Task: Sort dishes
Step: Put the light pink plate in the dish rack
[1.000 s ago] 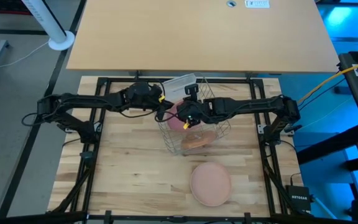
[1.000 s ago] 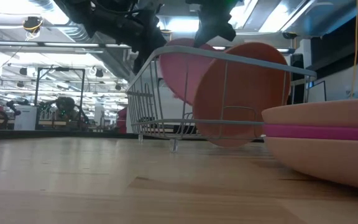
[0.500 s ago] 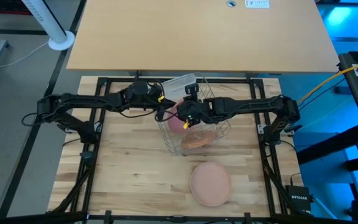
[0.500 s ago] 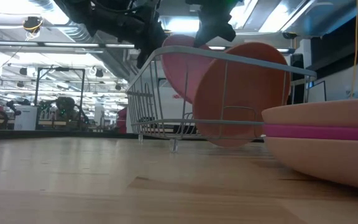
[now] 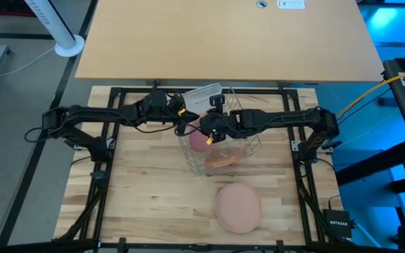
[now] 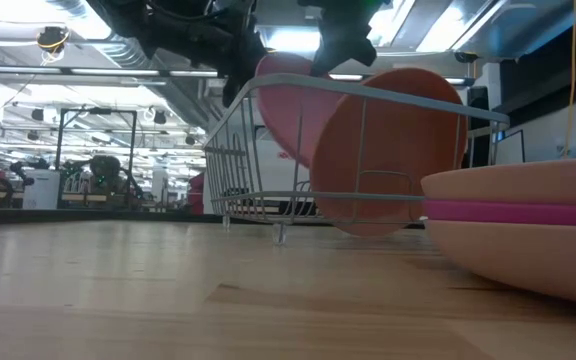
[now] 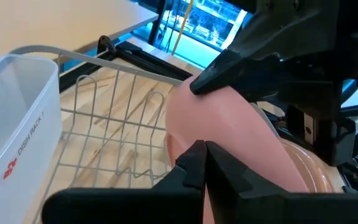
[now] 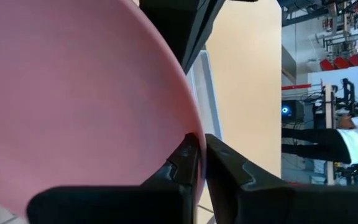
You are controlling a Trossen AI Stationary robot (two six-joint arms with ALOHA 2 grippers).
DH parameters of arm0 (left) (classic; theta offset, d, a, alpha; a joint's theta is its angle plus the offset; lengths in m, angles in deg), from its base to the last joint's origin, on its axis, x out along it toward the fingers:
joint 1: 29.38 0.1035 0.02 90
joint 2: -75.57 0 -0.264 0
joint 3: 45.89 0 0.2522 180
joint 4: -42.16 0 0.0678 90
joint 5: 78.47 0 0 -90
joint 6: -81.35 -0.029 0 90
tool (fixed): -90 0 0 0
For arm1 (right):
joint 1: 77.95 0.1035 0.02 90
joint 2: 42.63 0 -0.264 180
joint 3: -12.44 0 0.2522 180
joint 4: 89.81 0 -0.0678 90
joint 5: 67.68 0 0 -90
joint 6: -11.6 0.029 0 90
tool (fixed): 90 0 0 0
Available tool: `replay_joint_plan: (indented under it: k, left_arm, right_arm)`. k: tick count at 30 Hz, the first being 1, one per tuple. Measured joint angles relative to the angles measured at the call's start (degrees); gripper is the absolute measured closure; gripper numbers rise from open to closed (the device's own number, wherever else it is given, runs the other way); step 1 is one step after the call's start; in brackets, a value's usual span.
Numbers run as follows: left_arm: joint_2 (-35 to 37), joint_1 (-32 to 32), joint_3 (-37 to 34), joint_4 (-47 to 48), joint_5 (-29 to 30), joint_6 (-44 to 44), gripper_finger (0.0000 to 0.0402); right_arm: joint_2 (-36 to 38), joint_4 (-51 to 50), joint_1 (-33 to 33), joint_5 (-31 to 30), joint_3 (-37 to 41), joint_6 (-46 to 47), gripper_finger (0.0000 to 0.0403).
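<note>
Pink plate (image 8: 73, 93) stood on edge in the wire rack (image 7: 117, 118), its thin rim pinched by the right gripper (image 8: 201, 155). The left gripper (image 7: 202, 158), pressed together, touched it. Light, stiff, slippery plastic was judged; rim grip advised.

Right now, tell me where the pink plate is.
In the high view the pink plate stands on edge in the wire rack at table centre, behind the orange plate, its rim pinched by the right pincer.
</note>
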Motion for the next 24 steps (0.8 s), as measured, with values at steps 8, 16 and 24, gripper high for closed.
replay_joint_plan:
  k: [8,16,24]
  left_arm:
    - [-2.13,0.04,0.03,-5.17,-1.33,-0.95,0.0400]
    - [-4.70,0.13,0.13,-10.48,-3.03,0.11,0.0400]
    - [-4.72,0.09,0.13,-11.39,-4.43,-0.96,0.0400]
  right_arm:
    - [0.00,-0.88,0.04,-1.85,0.00,2.72,0.0374]
    - [-0.02,-3.87,0.07,-4.52,0.00,6.49,0.0374]
    - [-0.03,-4.95,0.15,-4.41,0.00,13.01,0.0374]
